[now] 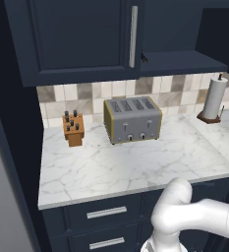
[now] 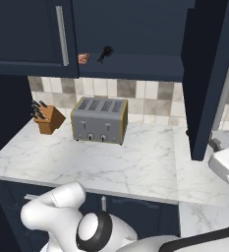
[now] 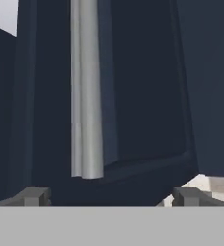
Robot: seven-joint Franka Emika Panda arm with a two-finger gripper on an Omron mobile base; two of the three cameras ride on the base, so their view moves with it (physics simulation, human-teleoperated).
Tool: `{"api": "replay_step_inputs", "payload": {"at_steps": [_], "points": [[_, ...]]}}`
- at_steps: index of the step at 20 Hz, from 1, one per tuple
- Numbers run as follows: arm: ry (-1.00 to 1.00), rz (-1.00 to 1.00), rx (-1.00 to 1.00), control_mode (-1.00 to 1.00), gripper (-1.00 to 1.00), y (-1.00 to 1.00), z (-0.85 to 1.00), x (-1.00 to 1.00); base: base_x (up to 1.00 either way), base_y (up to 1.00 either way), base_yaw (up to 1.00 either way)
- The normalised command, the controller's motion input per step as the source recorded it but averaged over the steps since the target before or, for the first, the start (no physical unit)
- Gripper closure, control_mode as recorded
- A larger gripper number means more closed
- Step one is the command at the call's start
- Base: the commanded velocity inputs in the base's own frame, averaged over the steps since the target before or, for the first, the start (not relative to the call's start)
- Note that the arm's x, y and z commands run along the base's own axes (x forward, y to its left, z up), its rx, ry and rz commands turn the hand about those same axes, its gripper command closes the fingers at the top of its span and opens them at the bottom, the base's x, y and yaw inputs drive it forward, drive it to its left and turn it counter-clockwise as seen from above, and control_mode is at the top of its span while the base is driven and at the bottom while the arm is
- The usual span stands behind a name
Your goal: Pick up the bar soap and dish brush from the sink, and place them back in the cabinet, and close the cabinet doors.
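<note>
Soap and dish brush lie side by side near the left end of the cabinet's navy shelf, above the toaster on the marble counter. The left cabinet door is shut; the right door swings wide open. The gripper, fingers spread and empty, faces a door's silver bar handle up close.

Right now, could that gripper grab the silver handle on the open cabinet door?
Probably yes. The gripper is open, its fingertips spread wide, and the door handle stands right ahead between them with nothing in front of it.
</note>
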Motion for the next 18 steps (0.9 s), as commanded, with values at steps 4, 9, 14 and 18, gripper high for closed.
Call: {"api": "replay_step_inputs", "payload": {"at_steps": [4, 9, 14, 18], "points": [[0.0, 0.1, 0.0, -1.0, -1.0, 0.1, 0.0, 0.0, 0.0, 0.0, 0.0], [0.0, 0.08, 0.0, -1.0, -1.0, 0.19, 0.0, 0.03, 0.0, 0.0, 0.0], [0.0, 0.06, 0.0, -1.0, -1.0, 0.24, 0.0, 0.13, 0.0, 0.0, 0.0], [0.0, 0.04, 0.0, -1.0, -1.0, 0.38, 0.0, 0.34, 0.0, 0.0, 0.0]]}}
